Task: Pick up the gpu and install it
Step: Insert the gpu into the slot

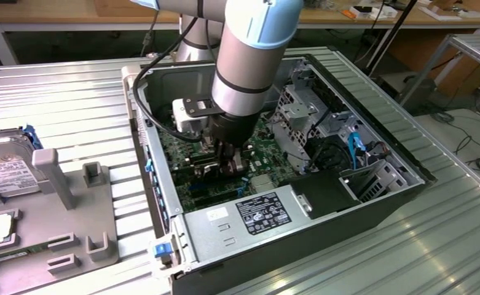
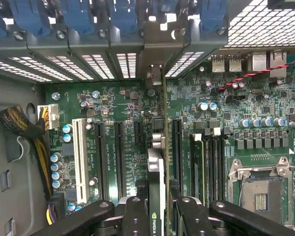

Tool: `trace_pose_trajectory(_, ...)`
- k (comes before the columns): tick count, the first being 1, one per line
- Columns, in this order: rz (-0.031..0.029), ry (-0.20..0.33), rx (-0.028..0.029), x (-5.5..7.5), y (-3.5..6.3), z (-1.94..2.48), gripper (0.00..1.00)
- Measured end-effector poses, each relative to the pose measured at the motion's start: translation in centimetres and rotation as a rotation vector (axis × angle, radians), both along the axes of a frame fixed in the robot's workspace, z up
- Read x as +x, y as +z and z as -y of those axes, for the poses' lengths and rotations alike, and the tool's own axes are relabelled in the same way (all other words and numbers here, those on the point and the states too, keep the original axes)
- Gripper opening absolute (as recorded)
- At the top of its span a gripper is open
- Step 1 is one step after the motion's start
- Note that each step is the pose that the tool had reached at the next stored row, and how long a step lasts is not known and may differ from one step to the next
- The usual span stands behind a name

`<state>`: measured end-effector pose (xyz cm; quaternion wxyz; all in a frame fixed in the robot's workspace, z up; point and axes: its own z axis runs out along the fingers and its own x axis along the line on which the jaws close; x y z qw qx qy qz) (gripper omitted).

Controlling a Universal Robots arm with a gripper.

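Black, thin and flat, the gpu (image 2: 156,182) is being let go edge-on by the claw (image 2: 156,216), whose fingers (image 2: 135,216) are being opened on either side of it; a small green logo is being shown on the card's near edge. In the wrist view the card is being kept upright over the green motherboard (image 2: 128,128), in line with the row of long dark expansion slots (image 2: 119,157), with its silver metal bracket (image 2: 154,73) being presented at the slotted rear wall of the case, below a row of blue retaining clips (image 2: 78,14).

In the exterior view the open computer case (image 1: 387,203) is being shown lying on its side on a ribbed metal table (image 1: 67,98). The grey arm (image 1: 248,55) is being reached down into the case, with the claw (image 1: 227,166) low among the boards. A silver power supply (image 1: 248,215) with a black label is being seen at the near end of the case, and a drive cage (image 1: 305,117) beside the arm.

At the exterior view's left, well apart from the case, a grey parts holder (image 1: 84,203) is being seen on the table, with a silver hard drive (image 1: 6,166) bearing a white label being held in it.
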<state>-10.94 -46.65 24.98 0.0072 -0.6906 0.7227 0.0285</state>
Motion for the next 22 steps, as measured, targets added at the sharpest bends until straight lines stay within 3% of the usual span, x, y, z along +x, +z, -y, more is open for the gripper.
trace_pose_trajectory(11, -0.0001, 0.0, 0.0, 0.0, -0.14, 0.0, 0.27)
trace_pose_trajectory(13, 0.0009, 0.0, 0.0025, 0.0, -0.25, -0.02, 0.28)
trace_pose_trajectory(14, -0.0003, 0.0, -0.0003, 0.0, -0.13, 0.0, 0.34)
trace_pose_trajectory(15, 0.0, 0.0, 0.0001, 0.0, -0.15, 0.0, 0.46)
trace_pose_trajectory(16, 0.0, 0.0, 0.0001, 0.0, -0.13, 0.0, 0.53)
trace_pose_trajectory(18, -0.0003, -0.001, -0.0001, 0.0, 0.41, 0.0, 0.53)
trace_pose_trajectory(19, -0.0005, -0.001, -0.0002, 0.0, 1.05, 0.0, 0.53)
trace_pose_trajectory(20, -0.0009, -0.001, -0.0005, 0.1, 2.29, 0.0, 0.53)
trace_pose_trajectory(22, -0.0008, -0.002, -0.0004, 0.1, 3.49, -0.01, 0.53)
